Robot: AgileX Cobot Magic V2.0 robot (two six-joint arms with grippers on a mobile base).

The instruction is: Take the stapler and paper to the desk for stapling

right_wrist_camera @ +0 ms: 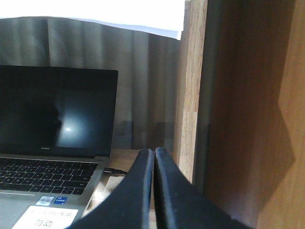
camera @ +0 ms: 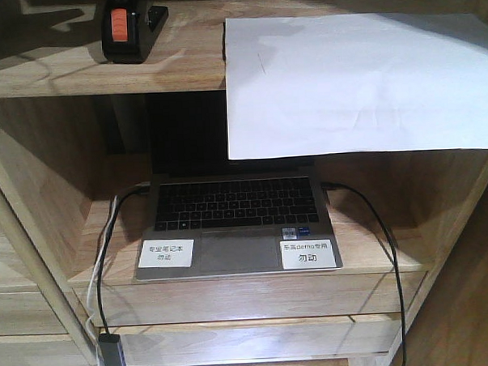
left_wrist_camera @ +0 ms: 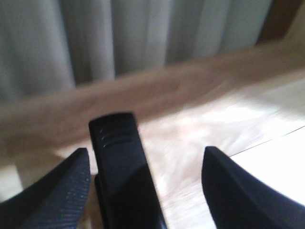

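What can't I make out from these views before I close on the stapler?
- Front view: the stapler is cut off by the top edge.
- Front view: the overhanging paper hides much of the laptop screen.
- Left wrist view: blur; whether the open left claw touches the stapler is unclear.
- Right wrist view: the shut right claw blocks the shelf beneath it.

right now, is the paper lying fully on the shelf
No, the paper overhangs the shelf front edge and hangs in front of the laptop below.

Paper [camera: 361,81] looks matt, shelf [camera: 53,74] grained wood, stapler [camera: 128,30] perhaps glossy plastic
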